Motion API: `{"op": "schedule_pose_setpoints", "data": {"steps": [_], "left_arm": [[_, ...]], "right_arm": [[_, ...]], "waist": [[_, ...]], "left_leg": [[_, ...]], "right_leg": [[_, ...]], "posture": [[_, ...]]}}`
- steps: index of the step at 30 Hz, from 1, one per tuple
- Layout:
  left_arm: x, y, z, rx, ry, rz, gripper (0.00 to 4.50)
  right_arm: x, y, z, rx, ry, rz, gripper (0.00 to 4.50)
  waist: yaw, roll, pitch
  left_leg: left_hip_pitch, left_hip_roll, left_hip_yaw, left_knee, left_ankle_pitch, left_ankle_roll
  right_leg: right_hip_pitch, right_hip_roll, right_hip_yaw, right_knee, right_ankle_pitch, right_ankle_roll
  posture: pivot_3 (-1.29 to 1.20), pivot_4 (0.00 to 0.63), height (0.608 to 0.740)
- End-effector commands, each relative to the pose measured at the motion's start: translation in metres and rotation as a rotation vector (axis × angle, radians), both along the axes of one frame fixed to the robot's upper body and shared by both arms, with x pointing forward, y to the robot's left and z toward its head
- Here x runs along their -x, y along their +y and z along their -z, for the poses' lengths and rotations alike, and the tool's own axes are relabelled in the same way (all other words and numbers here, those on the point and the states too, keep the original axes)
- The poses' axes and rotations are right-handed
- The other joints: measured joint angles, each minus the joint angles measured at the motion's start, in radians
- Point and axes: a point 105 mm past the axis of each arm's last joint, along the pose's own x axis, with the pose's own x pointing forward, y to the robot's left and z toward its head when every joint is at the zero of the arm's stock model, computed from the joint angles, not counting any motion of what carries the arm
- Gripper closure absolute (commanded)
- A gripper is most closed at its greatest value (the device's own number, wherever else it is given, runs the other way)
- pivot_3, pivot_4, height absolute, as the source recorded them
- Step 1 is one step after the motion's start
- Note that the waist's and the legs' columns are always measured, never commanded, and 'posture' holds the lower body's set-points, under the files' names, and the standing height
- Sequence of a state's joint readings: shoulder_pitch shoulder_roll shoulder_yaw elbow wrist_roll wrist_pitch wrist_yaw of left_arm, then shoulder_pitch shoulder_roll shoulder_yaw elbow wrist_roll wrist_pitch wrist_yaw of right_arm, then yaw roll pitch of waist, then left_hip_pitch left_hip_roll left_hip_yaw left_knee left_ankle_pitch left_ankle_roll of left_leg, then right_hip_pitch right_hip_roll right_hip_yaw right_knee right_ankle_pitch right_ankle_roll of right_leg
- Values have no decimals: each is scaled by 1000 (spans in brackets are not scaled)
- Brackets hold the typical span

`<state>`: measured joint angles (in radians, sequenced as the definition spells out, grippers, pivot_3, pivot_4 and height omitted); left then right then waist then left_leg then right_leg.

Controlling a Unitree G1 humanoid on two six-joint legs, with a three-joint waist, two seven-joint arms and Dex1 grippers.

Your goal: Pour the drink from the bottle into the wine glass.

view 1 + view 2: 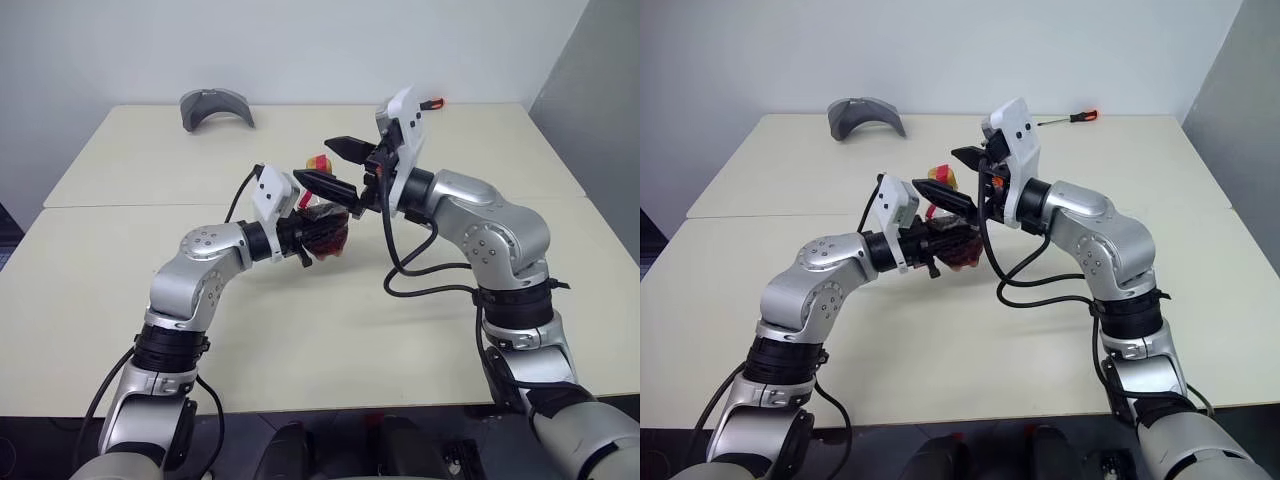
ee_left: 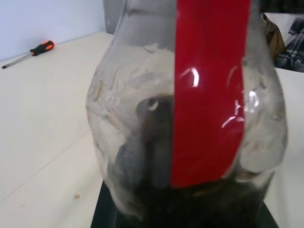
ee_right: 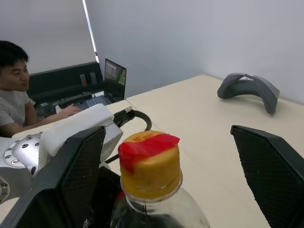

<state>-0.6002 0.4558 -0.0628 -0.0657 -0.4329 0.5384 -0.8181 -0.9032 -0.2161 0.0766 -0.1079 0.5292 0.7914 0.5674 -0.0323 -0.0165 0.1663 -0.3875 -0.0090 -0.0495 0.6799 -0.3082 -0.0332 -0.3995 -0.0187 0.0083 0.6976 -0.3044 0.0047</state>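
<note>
While the left gripper [image 1: 322,237] is clamped around the belly of the bottle [image 1: 326,225] and holds it upright above the table [image 1: 130,170], the right gripper [image 1: 332,166] stands with its jaws spread wide on either side of the bottle's cap [image 3: 151,170], one finger [image 3: 71,175] on each flank and neither touching it. Seen from the right wrist, the cap is yellow with a piece of red tape [image 3: 145,145] across its top, and it sits still on the neck, level with the two black fingers. Seen from the left wrist, the bottle's clear wall carries a red strip [image 2: 209,95] running down it, and the drink [image 2: 190,204] lies dark in the lowest part of the body, most of the bottle above it looking clear.

Beyond the bottle, toward the far left of the table, lies a grey curved object [image 1: 215,106]. Beyond the bottle to the far right, near the table's back edge, lies a screwdriver [image 1: 1070,118] with an orange and black handle. Past the table's edge, a person [image 3: 14,90] sits at a laptop [image 3: 114,76].
</note>
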Motion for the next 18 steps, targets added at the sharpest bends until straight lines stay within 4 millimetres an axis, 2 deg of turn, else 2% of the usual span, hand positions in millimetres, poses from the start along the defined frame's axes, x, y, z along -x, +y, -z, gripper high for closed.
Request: {"op": "schedule_pose_setpoints", "data": {"steps": [1, 2, 9, 10, 14, 18], "left_arm": [[5, -1, -15, 1, -66, 23, 3636], [6, 0, -14, -2, -66, 22, 3636], [7, 0, -13, -4, -63, 24, 3657], [7, -1, -13, -5, -62, 24, 3657], [9, 1, -15, -4, -64, 27, 3716], [20, 1, -22, 1, -69, 64, 3732]], "right_arm": [[3, 0, -16, -41, -36, -14, 367], [4, -1, -16, -48, -32, -19, 556], [4, -1, -20, -77, -19, -23, 3020], [4, -1, -20, -76, -20, -25, 3238], [13, 4, -19, -58, -37, -89, 3237], [32, 13, -21, -12, -113, -272, 3237]], "waist": [[0, 0, 0], [0, 0, 0], [0, 0, 0], [0, 0, 0], [0, 0, 0], [-1, 0, 0]], "left_leg": [[0, 0, 0, 0, 0, 0], [0, 0, 0, 0, 0, 0], [-6, 0, 0, 1, 0, 0], [-6, 0, 0, 1, 0, 0], [-7, 0, 0, 1, 0, 0], [-7, 0, 0, 1, 0, 0]], "right_leg": [[0, 0, 0, 0, 0, 0], [0, 0, 0, 0, 0, 0], [-6, 0, 0, 1, 0, -1], [-6, 0, 0, 1, 0, -1], [-6, 0, 0, 1, 1, -1], [-6, 0, 0, 1, 1, -1]], "posture": [[0, 150, 740], [0, 150, 740], [0, 150, 740], [0, 150, 740], [0, 150, 740], [0, 150, 740]]}}
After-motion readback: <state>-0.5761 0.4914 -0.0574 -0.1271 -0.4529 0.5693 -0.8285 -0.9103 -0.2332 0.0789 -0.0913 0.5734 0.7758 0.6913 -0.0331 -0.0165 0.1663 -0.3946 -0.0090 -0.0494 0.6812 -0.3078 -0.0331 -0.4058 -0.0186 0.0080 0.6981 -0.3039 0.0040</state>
